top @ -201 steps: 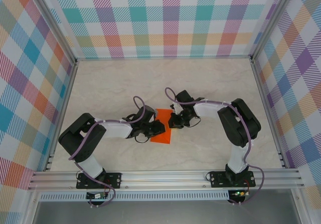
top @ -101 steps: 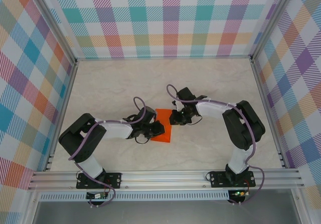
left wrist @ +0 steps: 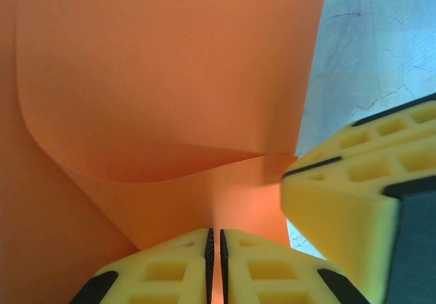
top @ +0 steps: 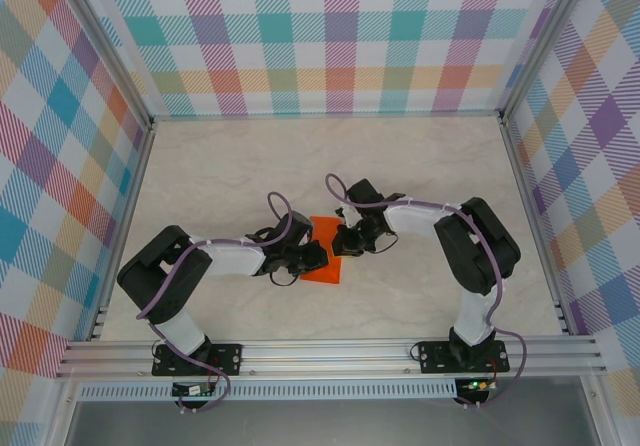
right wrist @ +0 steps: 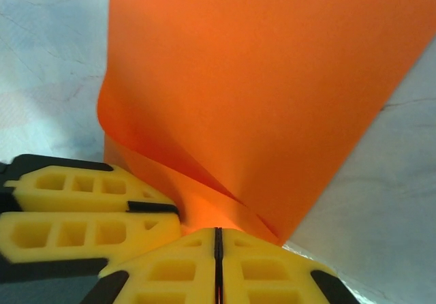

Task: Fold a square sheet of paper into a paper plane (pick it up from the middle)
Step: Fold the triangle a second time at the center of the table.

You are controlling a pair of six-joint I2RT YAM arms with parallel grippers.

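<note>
As left gripper (left wrist: 213, 234) pinches it, sheet (left wrist: 163, 72) bowed

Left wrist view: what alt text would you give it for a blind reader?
The orange square sheet of paper curls up, pinched in the shut yellow left gripper. The right gripper meets one corner; pale marbled table behind.

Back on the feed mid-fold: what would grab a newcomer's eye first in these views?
The bright orange paper stands out at the middle of the pale table, curled up into a loose fold. Both arms meet over it: the left gripper and the right gripper are each pinched shut on it, close beside each other.
</note>
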